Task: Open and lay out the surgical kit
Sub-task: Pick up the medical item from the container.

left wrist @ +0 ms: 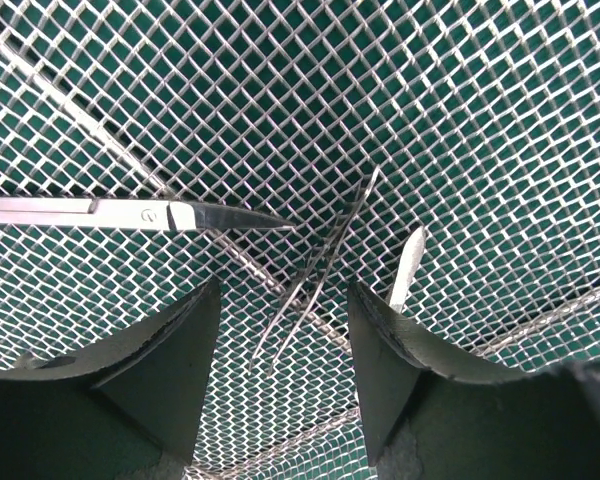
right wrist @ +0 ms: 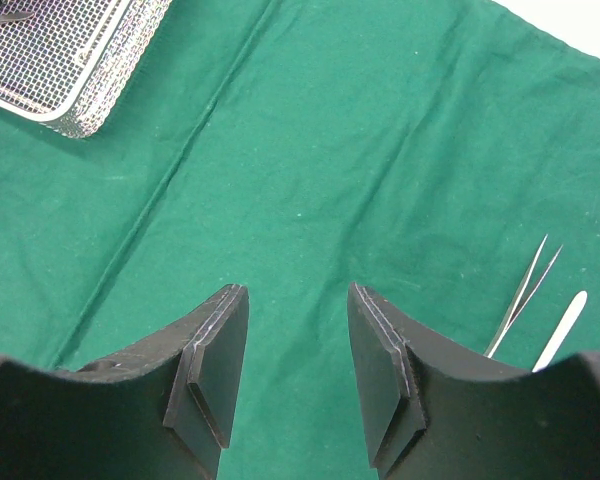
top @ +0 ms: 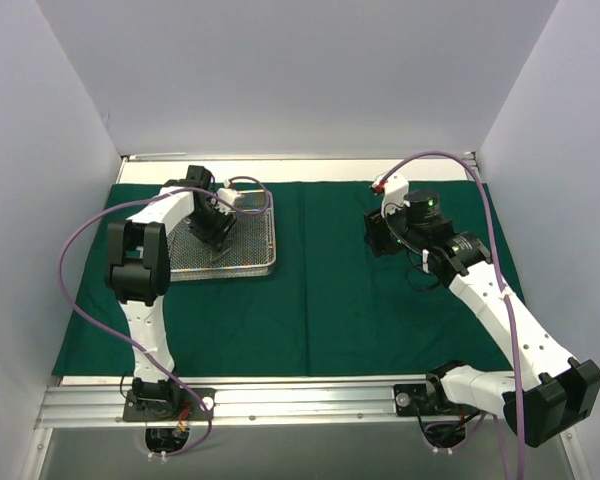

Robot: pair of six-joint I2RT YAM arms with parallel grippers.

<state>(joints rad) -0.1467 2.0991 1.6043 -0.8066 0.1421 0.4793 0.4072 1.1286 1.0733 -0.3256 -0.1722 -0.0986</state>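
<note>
Parted left fingers point(left wrist: 170, 350) astride forceps point(left wrist: 320, 270); parted right fingers point(right wrist: 215, 345) empty

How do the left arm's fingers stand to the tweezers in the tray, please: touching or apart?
Apart: the left wrist view shows tray mesh between the tweezers and both fingers.

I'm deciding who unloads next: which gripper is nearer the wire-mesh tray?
Left. The left gripper hangs open just over the tray mesh, above thin forceps. The right gripper is open over green cloth, well off the tray's right side.
</note>
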